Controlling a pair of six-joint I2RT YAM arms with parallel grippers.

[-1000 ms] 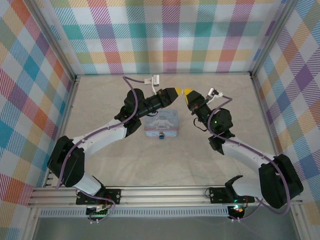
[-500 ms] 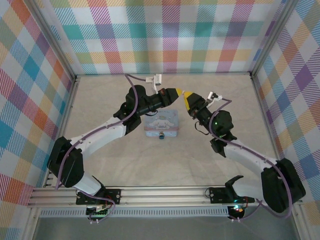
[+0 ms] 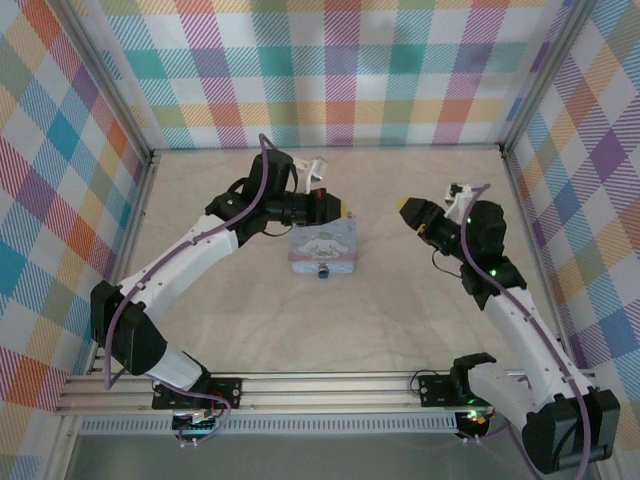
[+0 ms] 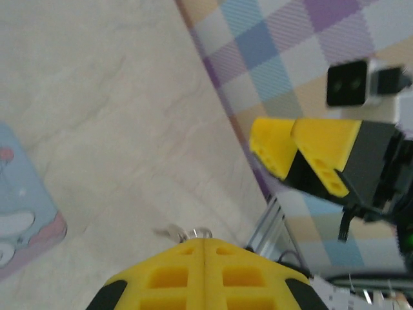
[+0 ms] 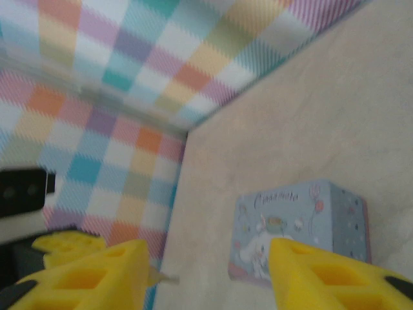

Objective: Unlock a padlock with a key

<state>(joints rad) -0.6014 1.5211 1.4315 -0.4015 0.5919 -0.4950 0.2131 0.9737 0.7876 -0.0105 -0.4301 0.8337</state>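
Note:
The padlock (image 3: 323,271) is a tiny dark bluish lock at the near edge of a pale blue tin (image 3: 323,245). My left gripper (image 3: 338,208) hovers just behind the tin's far edge. In the left wrist view its jaws (image 4: 204,240) are pressed together, and a small silvery key (image 4: 184,231) with its ring pokes out of the tips. My right gripper (image 3: 405,209) hangs open to the right of the tin, apart from it. In the right wrist view its fingers (image 5: 206,271) are spread with nothing between them, and the tin (image 5: 303,223) lies beyond.
Checked fabric walls (image 3: 330,80) close the table on three sides, with metal frame posts (image 3: 520,170) at the corners. The beige tabletop (image 3: 230,310) has open room in front of the tin and on both sides.
The grippers met tip to tip behind the tin. The right gripper has since opened and drawn back to the right; the left has closed on the key and pulled back left.

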